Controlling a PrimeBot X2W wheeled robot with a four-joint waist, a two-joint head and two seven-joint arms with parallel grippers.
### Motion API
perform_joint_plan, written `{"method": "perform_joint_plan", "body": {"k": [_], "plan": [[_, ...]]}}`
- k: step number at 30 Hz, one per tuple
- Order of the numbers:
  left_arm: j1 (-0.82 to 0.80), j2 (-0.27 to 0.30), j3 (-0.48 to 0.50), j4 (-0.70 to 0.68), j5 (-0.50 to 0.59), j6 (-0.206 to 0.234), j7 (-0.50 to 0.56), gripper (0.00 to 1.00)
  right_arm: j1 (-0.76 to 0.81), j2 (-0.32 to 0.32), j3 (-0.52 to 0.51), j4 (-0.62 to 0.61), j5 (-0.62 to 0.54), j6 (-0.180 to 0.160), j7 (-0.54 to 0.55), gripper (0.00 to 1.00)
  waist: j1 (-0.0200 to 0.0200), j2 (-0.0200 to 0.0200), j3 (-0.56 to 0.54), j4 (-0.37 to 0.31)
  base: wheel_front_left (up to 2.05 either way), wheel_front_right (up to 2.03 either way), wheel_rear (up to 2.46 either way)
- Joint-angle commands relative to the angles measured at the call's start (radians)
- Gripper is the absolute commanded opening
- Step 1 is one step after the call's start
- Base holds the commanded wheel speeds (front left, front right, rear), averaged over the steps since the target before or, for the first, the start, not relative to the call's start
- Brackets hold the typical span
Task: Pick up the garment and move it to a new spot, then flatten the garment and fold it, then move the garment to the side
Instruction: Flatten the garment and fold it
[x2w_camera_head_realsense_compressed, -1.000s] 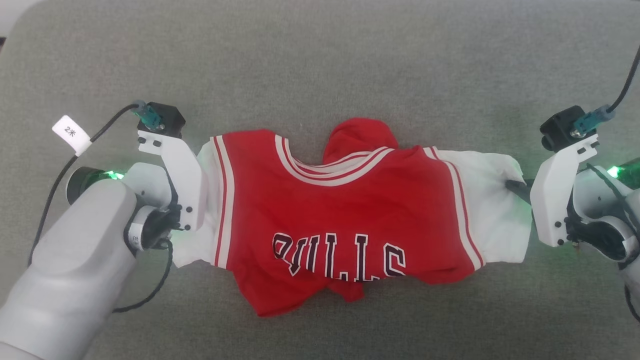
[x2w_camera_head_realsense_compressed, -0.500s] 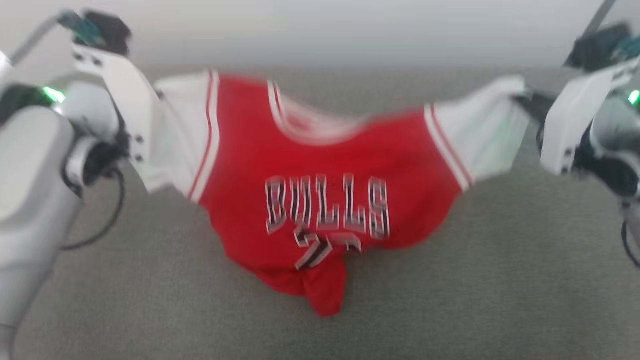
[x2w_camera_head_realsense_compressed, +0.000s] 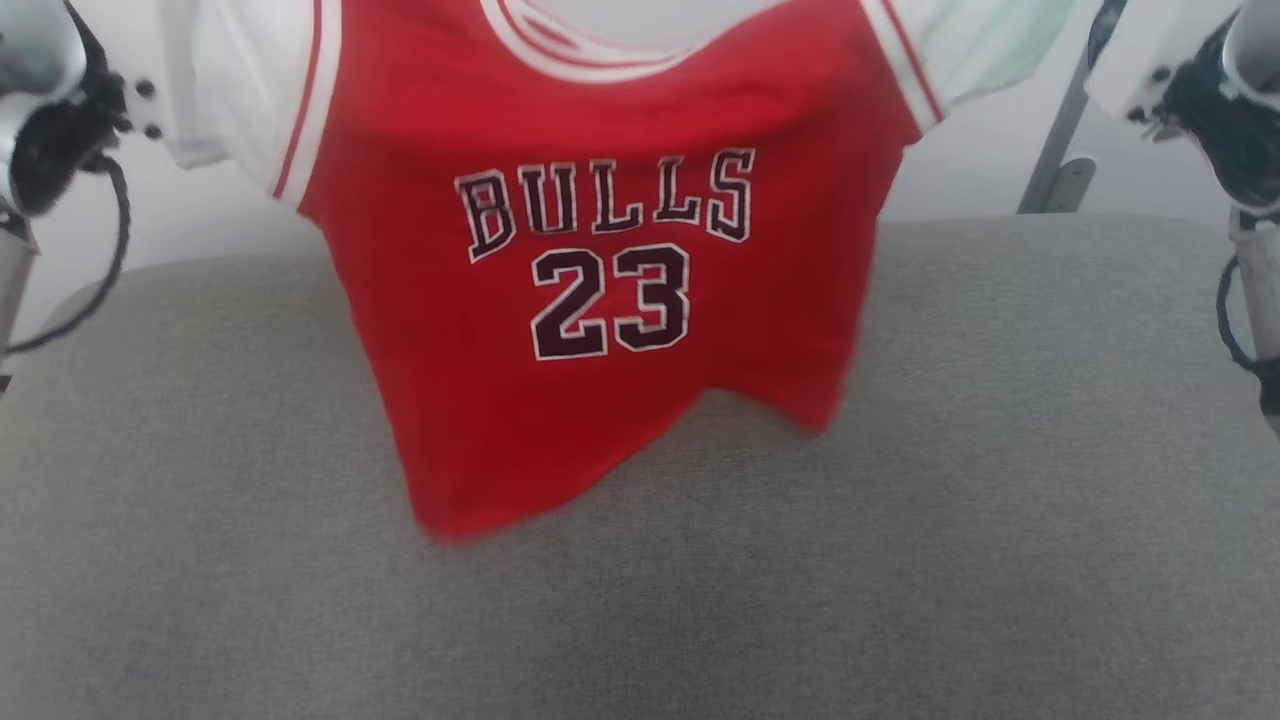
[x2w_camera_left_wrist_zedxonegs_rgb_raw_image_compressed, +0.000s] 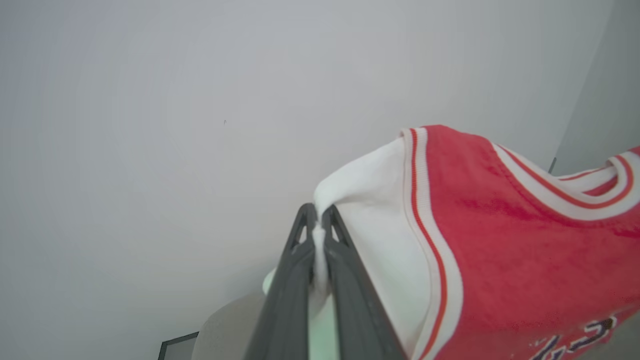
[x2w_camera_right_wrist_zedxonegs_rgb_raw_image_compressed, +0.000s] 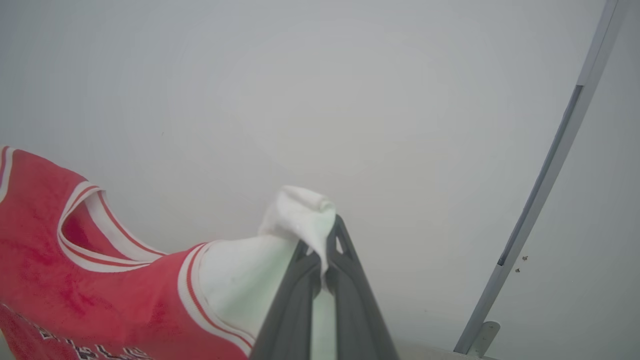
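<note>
The garment (x2w_camera_head_realsense_compressed: 600, 230), a red jersey with white sleeves and dark "BULLS 23" lettering, hangs spread in the air above the grey padded table (x2w_camera_head_realsense_compressed: 1000, 450), its hem just over the surface. My left gripper (x2w_camera_left_wrist_zedxonegs_rgb_raw_image_compressed: 317, 222) is shut on the tip of one white sleeve (x2w_camera_left_wrist_zedxonegs_rgb_raw_image_compressed: 370, 200). My right gripper (x2w_camera_right_wrist_zedxonegs_rgb_raw_image_compressed: 320, 245) is shut on the other white sleeve (x2w_camera_right_wrist_zedxonegs_rgb_raw_image_compressed: 295, 210). In the head view both wrists sit at the upper corners, the left wrist (x2w_camera_head_realsense_compressed: 60, 120) and the right wrist (x2w_camera_head_realsense_compressed: 1200, 90), with the fingertips out of frame.
A pale wall stands behind the table. A grey metal post (x2w_camera_head_realsense_compressed: 1065, 130) with a bracket rises behind the table's far right edge, close to my right arm. A black cable (x2w_camera_head_realsense_compressed: 115, 250) loops below my left wrist.
Both arms have lifted the garment off the table by its sleeves; it now hangs unfolded with the number showing. The head camera has tilted up toward the wall.
</note>
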Motion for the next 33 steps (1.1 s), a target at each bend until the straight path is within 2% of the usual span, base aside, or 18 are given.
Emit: {"method": "perform_joint_plan", "body": {"k": [1,6,11,18,23,27,30,33], "plan": [[-0.019,0.002,0.003,0.01,0.012,-0.004,-0.008,0.0,-0.014,0.014,-0.002,0.008,-0.011,0.0,-0.007,0.0,0.0,-0.0001,-0.005,-0.007,0.0,0.0,0.0],[-0.066,-0.013,0.003,0.041,0.027,-0.013,-0.04,0.0,-0.056,0.033,-0.015,0.034,-0.043,0.0,-0.023,0.0,0.0,-0.0001,0.012,-0.018,0.0,0.0,0.0],[-0.115,-0.049,0.001,0.074,0.038,-0.003,-0.092,0.0,-0.106,0.022,-0.015,0.068,-0.058,0.0,-0.064,0.0,0.0,-0.0001,0.086,-0.026,0.0,0.0,0.0],[-0.239,-0.118,-0.006,0.142,0.109,0.038,-0.237,0.0,-0.221,-0.027,0.037,0.137,-0.097,0.0,-0.235,0.0,0.0,-0.0001,0.243,-0.03,0.0,0.0,0.0],[-0.366,-0.18,-0.011,0.212,0.176,0.079,-0.39,0.0,-0.326,-0.074,0.092,0.213,-0.165,0.0,-0.448,0.0,0.0,-0.0001,0.353,-0.021,0.0,0.0,0.0],[-0.465,-0.224,0.003,0.255,0.223,0.125,-0.561,0.0,-0.424,-0.092,0.079,0.294,-0.25,0.0,-0.646,0.0,0.0,-0.0001,0.422,-0.007,0.0,0.0,0.0],[-0.516,-0.244,0.012,0.284,0.248,0.149,-0.694,0.0,-0.475,-0.097,0.054,0.319,-0.338,0.0,-0.691,0.0,0.0,-0.0001,0.457,0.005,0.0,0.0,0.0],[-0.536,-0.268,0.021,0.298,0.26,0.15,-0.766,0.0,-0.48,-0.1,0.014,0.242,-0.423,0.0,-0.695,0.0,0.0,-0.0001,0.485,0.024,0.0,0.0,0.0]]}}
